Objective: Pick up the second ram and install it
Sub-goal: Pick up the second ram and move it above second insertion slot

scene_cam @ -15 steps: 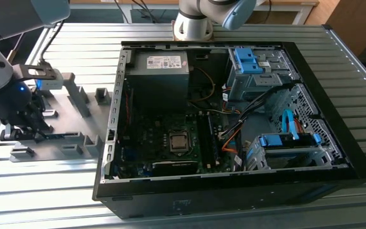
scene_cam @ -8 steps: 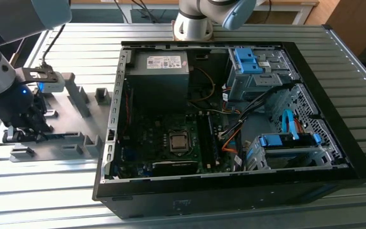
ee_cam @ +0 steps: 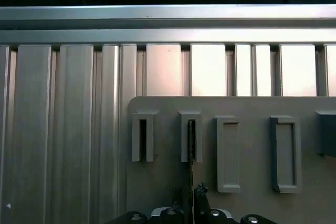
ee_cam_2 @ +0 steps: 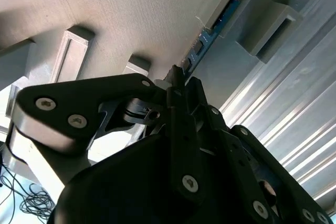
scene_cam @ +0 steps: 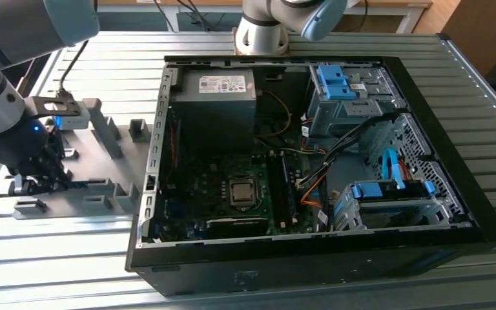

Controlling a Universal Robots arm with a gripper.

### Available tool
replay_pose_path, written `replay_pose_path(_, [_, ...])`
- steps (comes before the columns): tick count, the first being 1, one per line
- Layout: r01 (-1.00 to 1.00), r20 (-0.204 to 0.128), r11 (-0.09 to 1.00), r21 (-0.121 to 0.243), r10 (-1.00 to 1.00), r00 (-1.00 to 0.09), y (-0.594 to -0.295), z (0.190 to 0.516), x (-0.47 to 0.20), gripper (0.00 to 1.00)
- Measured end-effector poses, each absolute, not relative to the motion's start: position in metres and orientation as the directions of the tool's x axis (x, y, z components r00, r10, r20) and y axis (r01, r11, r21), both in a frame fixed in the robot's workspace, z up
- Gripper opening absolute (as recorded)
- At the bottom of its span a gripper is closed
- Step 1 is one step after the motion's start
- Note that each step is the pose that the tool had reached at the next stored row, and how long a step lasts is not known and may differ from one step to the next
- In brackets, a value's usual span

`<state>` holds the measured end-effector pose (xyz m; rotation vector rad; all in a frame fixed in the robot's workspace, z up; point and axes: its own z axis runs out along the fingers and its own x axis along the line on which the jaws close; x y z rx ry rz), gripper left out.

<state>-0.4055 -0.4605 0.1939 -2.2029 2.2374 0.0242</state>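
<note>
The second ram (ee_cam_2: 206, 38) is a thin blue board with dark chips. It stands on edge in a slotted grey block (ee_cam_2: 233, 1) of the holder plate (scene_cam: 93, 169). In the first wrist view the ram (ee_cam: 191, 148) is a dark thin line running from a slotted block down between my fingertips. My gripper (ee_cam_2: 176, 83) (ee_cam: 190, 196) is closing on the ram's near end, with the black fingers (ee_cam_2: 197, 103) not yet pressed against both faces. The exterior view has the gripper (scene_cam: 34, 184) low over the plate at the exterior view's left, beside the open computer case (scene_cam: 317, 148).
Several more grey slotted blocks (ee_cam: 228, 153) stand in a row on the plate. The motherboard (scene_cam: 239, 194) lies inside the case, with cables and blue drive bays (scene_cam: 390, 190) at the exterior view's right. The ribbed aluminium table (scene_cam: 59, 258) carries everything.
</note>
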Motion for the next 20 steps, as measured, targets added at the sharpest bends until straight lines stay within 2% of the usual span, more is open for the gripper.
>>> replay_pose_path(20, [-1.0,-0.012,0.015,0.007,-1.0,-0.016,-0.4599,0.1888,-0.4069,0.23])
